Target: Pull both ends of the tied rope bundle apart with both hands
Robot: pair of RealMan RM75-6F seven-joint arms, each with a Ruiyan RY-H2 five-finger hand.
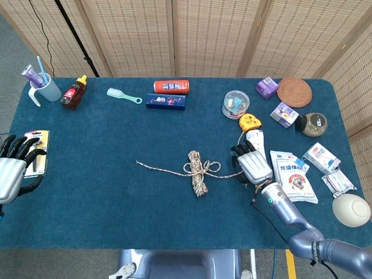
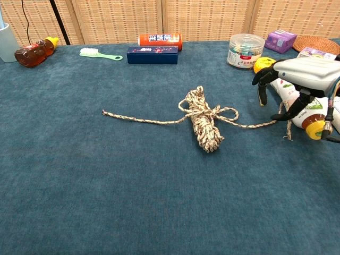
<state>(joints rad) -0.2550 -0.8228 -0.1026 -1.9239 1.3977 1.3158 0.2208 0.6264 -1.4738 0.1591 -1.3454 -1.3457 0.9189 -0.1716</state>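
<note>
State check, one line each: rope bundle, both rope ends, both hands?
rope bundle: still tied, lying flat mid-table
left rope end: lying loose on the cloth, nothing near it
right rope end: on the cloth, under the right hand, not visibly gripped
right hand: fingers apart, low over the rope end, holding nothing
left hand: at the table's left edge, fingers apart, empty
</note>
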